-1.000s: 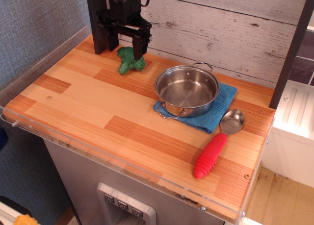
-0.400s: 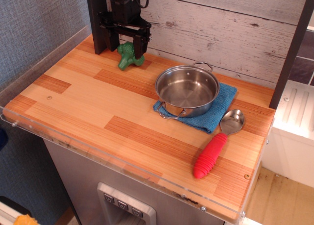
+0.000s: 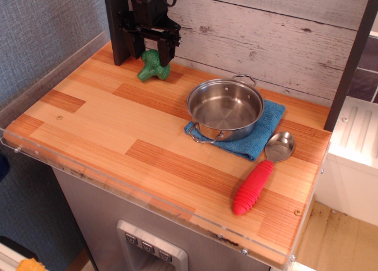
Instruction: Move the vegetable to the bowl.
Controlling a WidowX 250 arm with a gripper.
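The small green toy broccoli [image 3: 152,67] is at the back left of the wooden counter, close to the plank wall. My black gripper [image 3: 152,54] hangs straight over it. One finger stands on each side of the bumpy head, and the jaws look closed on it. The stalk end points down toward the board; I cannot tell whether it touches. The bowl, a shiny steel pot [image 3: 225,108] with two loop handles, stands empty on a blue cloth [image 3: 269,122] to the right, well apart from the gripper.
A steel spoon with a red ribbed handle [image 3: 255,185] lies right of the pot, near the front right edge. A dark post [image 3: 118,29] stands just left of the gripper. A clear plastic lip [image 3: 71,165] runs along the counter's left and front edges.
The broccoli has shifted a little up and left in the image, in between the fingers. The gripper has moved slightly with it. The pot and spoon have not moved.
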